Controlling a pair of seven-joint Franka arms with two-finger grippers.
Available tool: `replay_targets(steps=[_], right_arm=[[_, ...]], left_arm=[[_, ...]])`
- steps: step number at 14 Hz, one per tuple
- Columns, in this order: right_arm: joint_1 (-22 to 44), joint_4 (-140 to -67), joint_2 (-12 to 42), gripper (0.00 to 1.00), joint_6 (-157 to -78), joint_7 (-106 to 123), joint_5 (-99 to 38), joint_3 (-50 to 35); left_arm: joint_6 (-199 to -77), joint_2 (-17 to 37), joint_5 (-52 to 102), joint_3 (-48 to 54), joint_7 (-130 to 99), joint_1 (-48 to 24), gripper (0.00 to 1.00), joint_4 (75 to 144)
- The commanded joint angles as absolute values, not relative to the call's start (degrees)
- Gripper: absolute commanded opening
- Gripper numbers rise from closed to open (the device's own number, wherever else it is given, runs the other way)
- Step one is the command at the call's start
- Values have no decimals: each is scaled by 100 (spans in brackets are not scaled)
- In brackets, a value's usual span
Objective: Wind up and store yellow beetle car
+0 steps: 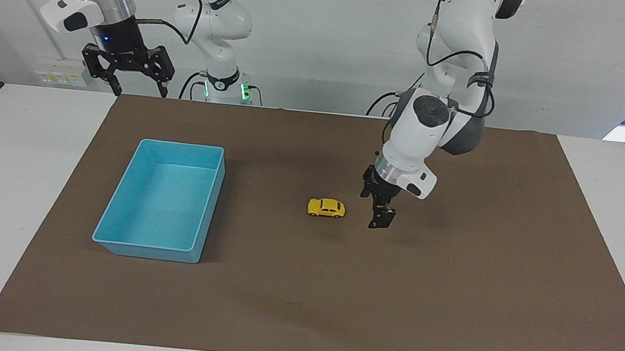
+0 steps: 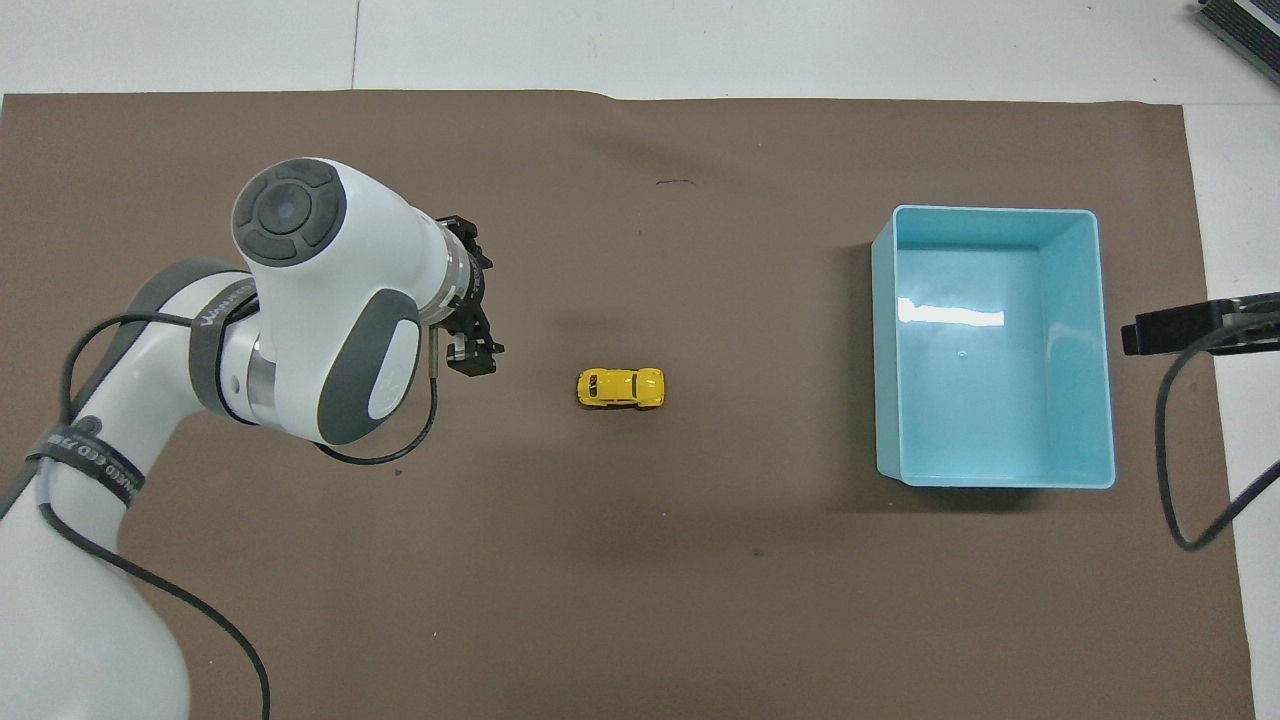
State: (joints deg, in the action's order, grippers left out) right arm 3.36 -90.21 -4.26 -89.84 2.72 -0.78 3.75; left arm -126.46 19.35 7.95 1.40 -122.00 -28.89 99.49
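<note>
Yellow and tiny, the beetle-shaped toy car (image 1: 326, 208) sits on its wheels on the brown mat (image 1: 301, 299), roughly mid-table and well apart from the empty light-blue plastic tray (image 1: 117, 204) toward the right arm's end. We bring our left gripper (image 1: 380, 215) low beside it, jaws spread and holding nothing, ready, we judge, to grasp the car. Our right gripper (image 1: 127, 71) waits raised near its base, likewise spread and holding nothing.
</note>
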Motion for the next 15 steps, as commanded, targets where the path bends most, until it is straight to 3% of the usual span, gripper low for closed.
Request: replay_targets(steps=[1,4,15], right_arm=[[299,-9000,-475,100,-8895,167,-123,360],[299,-9009,-475,100,-8895,167,-123,360],[299,-9000,-475,100,-8886,167,-123,360]], left_arm=[[-12788,2239,992,35,-12366,-3329,100,9897],[-12928,2619,1002,35,-12541,-3550,100,9808],[-13166,2716,1055,35,-12885,-3604,100,9905]])
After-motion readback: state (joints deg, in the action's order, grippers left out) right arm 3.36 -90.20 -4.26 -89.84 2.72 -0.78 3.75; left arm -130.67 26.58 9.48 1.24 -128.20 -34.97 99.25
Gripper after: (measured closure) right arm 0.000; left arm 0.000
